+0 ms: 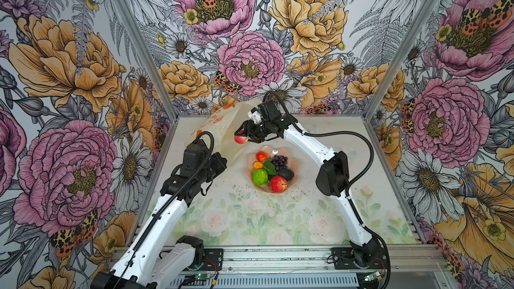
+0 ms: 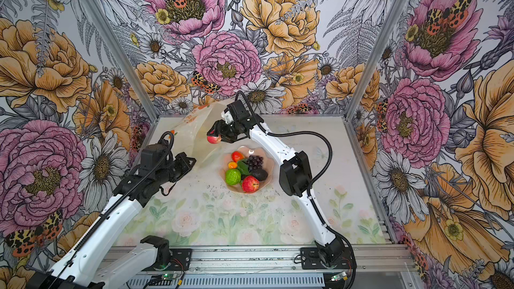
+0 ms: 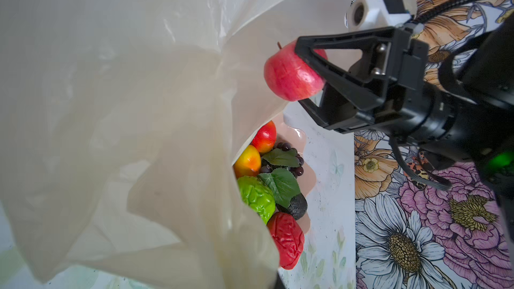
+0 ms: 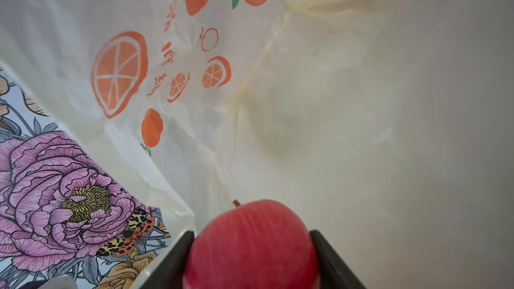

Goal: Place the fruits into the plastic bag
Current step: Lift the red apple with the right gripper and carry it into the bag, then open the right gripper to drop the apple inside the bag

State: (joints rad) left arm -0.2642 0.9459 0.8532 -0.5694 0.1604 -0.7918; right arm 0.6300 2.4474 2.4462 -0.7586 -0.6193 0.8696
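Your right gripper (image 1: 242,135) is clamped on a red apple (image 1: 241,139) by its sides. It is raised above the counter (image 1: 319,218), right at the mouth of the plastic bag (image 1: 219,126). In the right wrist view the apple's stem points ahead into the bag, away from the wrist, and the fruit is too round to show a long axis. The bag stands tilted, its length running from your left gripper (image 1: 221,162) up toward the back wall, with its mouth facing the right gripper and its orange print on the far-left side. Your left gripper is closed on the bag's near edge, but in both top views its fingers are hidden behind its own body, so the pinch itself cannot be seen. The other fruits lie in the pink bowl (image 1: 297,166) beside the bag: a green fruit (image 1: 259,176), a second apple (image 1: 278,184), grapes (image 1: 279,161), an avocado (image 1: 286,174) and a small orange (image 1: 257,165). In the left wrist view the plastic covers part of the bowl, and in the right wrist view the held apple's lower half is cut off.
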